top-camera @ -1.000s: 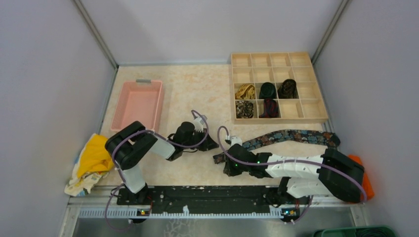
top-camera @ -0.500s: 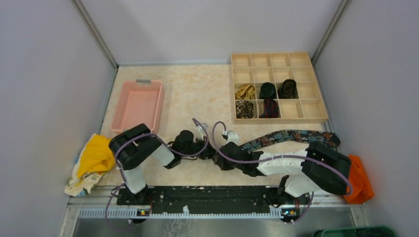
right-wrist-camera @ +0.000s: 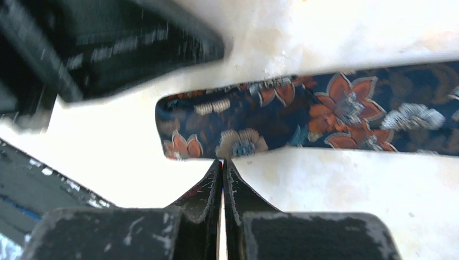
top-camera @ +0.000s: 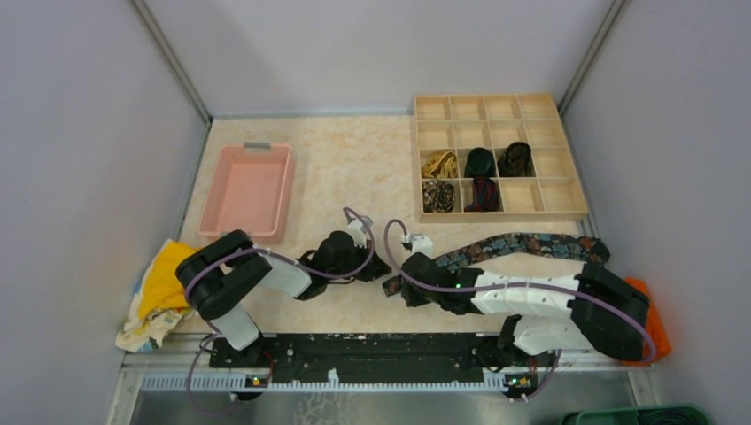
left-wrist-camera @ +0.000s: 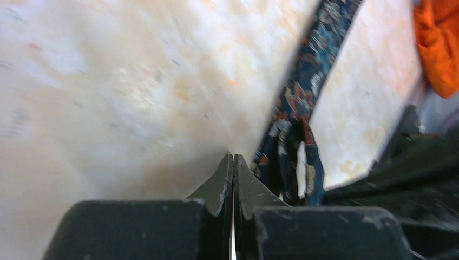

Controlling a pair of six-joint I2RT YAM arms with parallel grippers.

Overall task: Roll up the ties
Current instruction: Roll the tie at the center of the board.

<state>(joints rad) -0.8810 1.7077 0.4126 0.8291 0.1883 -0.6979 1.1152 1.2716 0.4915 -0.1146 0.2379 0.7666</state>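
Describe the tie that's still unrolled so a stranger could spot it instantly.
Find the pale wooden grid tray at the far right of the beige table. Just on its near side, a long navy fabric necktie with orange flowers lies stretched flat. It is the only strip; the other ties sit coiled in tray compartments.

Left hand [left-wrist-camera: 233, 160] and right hand [right-wrist-camera: 222, 163] both closed — low, close together.

I count five rolled ties: gold [top-camera: 439, 164], black-green [top-camera: 480, 161], dark [top-camera: 515, 159], paisley [top-camera: 437, 196], red-black [top-camera: 483, 193]. One flat tie [top-camera: 522, 242]. One wooden box [top-camera: 500, 213] of sixteen cells. One pink tray [top-camera: 243, 190]. One yellow cloth [top-camera: 168, 279], one orange cloth [top-camera: 655, 319].
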